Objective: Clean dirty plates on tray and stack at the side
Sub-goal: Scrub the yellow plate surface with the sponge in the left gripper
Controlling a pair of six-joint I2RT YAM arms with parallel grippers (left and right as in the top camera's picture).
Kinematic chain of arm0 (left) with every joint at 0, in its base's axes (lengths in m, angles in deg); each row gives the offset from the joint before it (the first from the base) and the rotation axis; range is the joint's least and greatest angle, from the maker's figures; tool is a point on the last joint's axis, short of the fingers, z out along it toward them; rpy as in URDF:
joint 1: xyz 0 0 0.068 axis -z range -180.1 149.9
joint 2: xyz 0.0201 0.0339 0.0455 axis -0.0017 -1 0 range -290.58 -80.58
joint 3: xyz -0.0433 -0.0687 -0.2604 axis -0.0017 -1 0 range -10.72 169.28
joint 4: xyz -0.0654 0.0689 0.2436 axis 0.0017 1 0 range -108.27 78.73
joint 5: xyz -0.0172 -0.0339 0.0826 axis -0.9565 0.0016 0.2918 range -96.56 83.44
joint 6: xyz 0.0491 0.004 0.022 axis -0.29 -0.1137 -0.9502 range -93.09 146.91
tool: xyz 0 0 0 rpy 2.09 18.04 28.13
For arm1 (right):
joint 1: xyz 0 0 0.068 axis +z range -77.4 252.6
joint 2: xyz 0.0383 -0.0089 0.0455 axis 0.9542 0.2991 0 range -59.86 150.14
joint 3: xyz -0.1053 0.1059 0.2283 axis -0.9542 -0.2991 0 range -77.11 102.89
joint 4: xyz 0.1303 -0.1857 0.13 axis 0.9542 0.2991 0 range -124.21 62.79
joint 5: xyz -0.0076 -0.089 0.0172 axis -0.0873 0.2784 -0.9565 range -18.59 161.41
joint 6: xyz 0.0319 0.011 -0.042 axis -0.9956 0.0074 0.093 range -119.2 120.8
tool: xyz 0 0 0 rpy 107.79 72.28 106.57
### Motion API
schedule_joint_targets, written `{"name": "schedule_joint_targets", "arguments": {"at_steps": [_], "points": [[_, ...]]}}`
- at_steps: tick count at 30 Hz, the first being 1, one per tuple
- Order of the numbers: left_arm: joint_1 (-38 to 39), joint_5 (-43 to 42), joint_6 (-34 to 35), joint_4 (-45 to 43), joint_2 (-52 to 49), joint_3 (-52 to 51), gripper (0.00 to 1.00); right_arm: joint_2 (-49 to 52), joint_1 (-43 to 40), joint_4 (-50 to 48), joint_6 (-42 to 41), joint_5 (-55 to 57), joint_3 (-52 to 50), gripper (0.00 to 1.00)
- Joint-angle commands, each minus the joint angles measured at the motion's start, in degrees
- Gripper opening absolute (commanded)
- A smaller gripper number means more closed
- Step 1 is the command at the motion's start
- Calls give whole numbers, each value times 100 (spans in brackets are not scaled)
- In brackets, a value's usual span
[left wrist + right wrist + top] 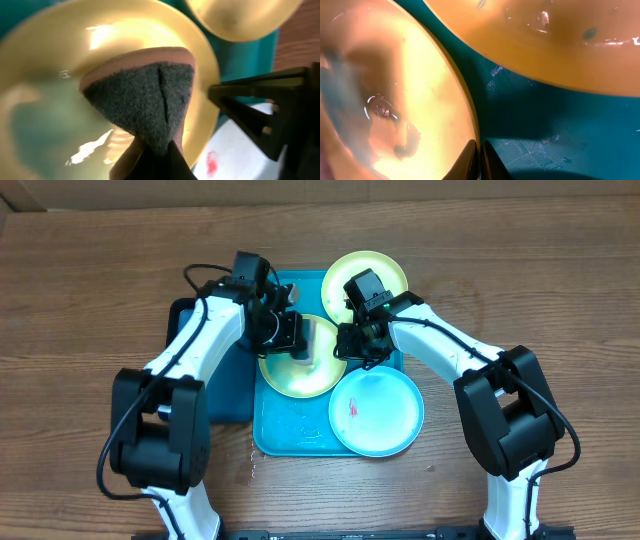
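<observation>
**Surface** (pixel 80 300): brown wood-grain top, flat and matt. Open wood shows to the right of the trays and along the far edge. This is judged room enough for a stack at the right side.

**Turquoise tray** (pixel 290 430): large rectangular plastic tray with rounded corners and a raised rim, lying between the two arms. Its floor shows a faint sheen in the right wrist view. It is likely slick, so a pushed plate may skate.

**Dark-blue tray** (pixel 228 390): smaller, set against the turquoise tray's left side and mostly under the left arm.

**Plates**: three, small, round, plastic. They are judged light, stiff, hard to break, glossy and slippery. They are shallow, so the rim is the place to pinch, not the flat face.
- **Blue plate** (pixel 385 415): at the tray's near right corner, overhanging the rim. A red smear (pixel 352 408) sits on its pale centre, not yet cleaned.
- **Centre green plate** (pixel 295 380): in the middle of the tray, under the sponge.
- **Far green plate** (pixel 380 272): at the far right corner, lapping over the rim onto the wood. A strip of tray shows between it and the centre green plate.

**Sponge** (pixel 145 100): dark scouring face on pinkish foam, soft and compressible. It sits down on the centre green plate.

**Left pincer** (pixel 155 162): clamped on the sponge.

**Right pincer** (pixel 479 160): closed, with its tips at the centre green plate's right rim. Whether it pinches the rim or only braces it cannot be told.
</observation>
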Motion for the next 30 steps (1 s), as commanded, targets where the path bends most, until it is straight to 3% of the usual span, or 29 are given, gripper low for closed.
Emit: {"name": "schedule_joint_targets", "arguments": {"at_steps": [1,5,14,24,27,30], "points": [[52,1215,-4,125,149,48,4,42,39,-42,-11,-50,-68,6],[120,1792,17,44,146,-212,4,42,39,-74,-11,-50,-68,6],[170,1779,249,-623,55,-984,4,42,39,-76,-11,-50,-68,6],[170,50,264,-1001,-400,-1158,4,42,37,-105,-11,-50,-68,6],[168,-715,243,-1058,-358,-977,4,42,37,-118,-11,-50,-68,6],[164,-927,225,-817,-282,-616,4,42,39,-120,-11,-50,-68,6]]}}
